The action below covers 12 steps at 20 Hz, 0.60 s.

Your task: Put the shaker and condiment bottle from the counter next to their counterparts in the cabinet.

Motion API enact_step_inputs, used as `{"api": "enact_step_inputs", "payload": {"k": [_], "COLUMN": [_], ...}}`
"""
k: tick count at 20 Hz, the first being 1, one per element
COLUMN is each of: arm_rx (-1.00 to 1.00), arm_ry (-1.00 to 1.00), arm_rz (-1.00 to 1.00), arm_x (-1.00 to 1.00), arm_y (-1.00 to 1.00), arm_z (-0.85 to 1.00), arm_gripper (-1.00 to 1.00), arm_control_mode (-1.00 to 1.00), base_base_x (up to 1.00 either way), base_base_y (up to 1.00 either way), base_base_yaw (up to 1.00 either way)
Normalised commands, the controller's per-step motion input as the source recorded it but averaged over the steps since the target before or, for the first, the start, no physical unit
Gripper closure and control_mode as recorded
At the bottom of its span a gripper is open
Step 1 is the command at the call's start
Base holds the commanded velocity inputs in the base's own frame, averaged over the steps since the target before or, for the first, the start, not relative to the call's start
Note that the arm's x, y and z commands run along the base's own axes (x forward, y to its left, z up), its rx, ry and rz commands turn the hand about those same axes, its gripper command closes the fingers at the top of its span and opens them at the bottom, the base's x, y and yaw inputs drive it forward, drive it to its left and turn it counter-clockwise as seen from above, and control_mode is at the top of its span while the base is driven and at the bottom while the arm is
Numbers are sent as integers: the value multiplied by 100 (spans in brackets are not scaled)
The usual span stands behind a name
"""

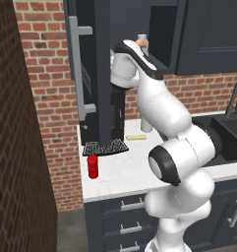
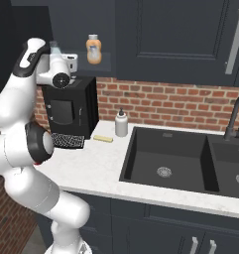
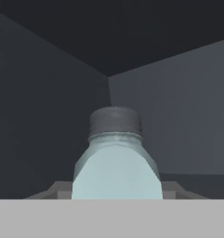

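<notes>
A: Item one, the small squat pale grey-blue shaker with a darker grey cap (image 3: 116,158). Location?

B: Upright, close in front of the hand camera, inside the dark navy wall cabinet (image 2: 170,39). Its pale top (image 2: 54,47) also shows just above the wrist in the right base view, at shelf height.

A: End effector (image 3: 117,197)?

B: Its fingertips sit low at either side of the shaker's body, drawn in against it, pinching the shaker. In the left base view the wrist reaches in past the open tall cabinet door with its long silver handle (image 1: 79,69).

A: Item two, the small bright red condiment bottle with a narrower red cap (image 1: 93,166).

B: Standing upright on the white marbled bench (image 1: 125,172), near its left front edge, just in front of a black grated tray (image 1: 105,146). Well apart from the end effector.

A: Cabinet contents?

B: One orange-tan bottle with a pale cap (image 2: 93,49), upright on the inner shelf, to the right of the shaker and apart from it.

A: Other bench stock?

B: A black box-shaped appliance (image 2: 70,106) against the brick wall, a white pump bottle (image 2: 121,122), a pale yellow flat bar (image 2: 103,138) beside it, and a dark double sink (image 2: 183,159) with a dark tap (image 2: 235,116).
</notes>
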Motion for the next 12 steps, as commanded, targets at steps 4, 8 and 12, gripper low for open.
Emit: {"api": "enact_step_inputs", "payload": {"k": [4,8,12], "arm_rx": [0,0,0], "arm_ry": [0,0,0], "arm_rz": [0,0,0], "arm_x": [17,16,12], "arm_y": [0,2,2], "arm_z": [0,-2,-5], "arm_gripper": [100,100,100], "arm_control_mode": [-100,-100,-100], "base_base_x": [0,0,0], "base_base_y": [0,0,0], "base_base_yaw": [0,0,0]}}
